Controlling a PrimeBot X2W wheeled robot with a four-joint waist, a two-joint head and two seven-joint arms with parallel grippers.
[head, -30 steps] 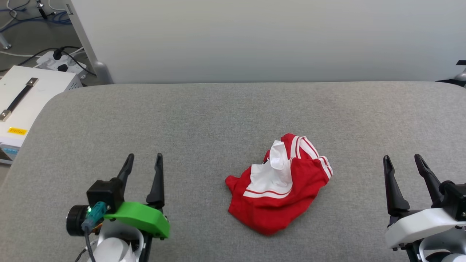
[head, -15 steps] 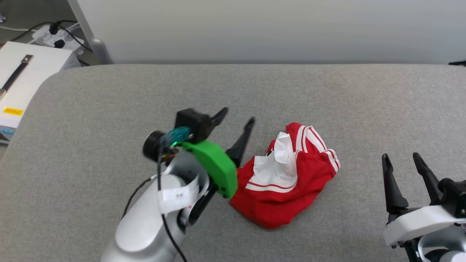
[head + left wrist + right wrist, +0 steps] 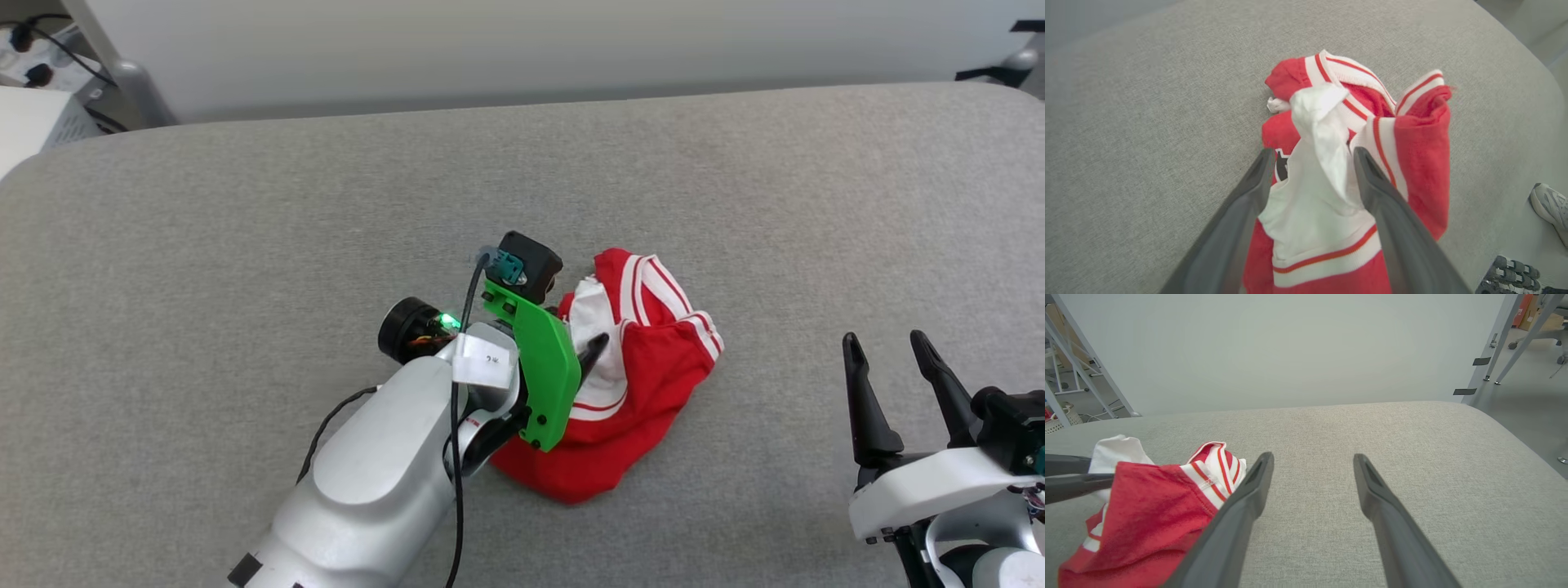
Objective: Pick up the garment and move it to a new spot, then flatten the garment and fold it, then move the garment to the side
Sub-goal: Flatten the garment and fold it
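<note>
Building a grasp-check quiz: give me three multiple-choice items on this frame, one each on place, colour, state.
1. Left gripper sits: A. over the shirt's white fold; B. at the far edge; C. on the floor.
2. Shirt body colour: A. blue; B. red; C. green.
3. Right gripper: A. shut on shirt; B. open, empty; C. shut, empty.
Key: 1A, its jaws straddle the fold; 2B, red cloth shows plainly; 3B, jaws apart, nothing between.
</note>
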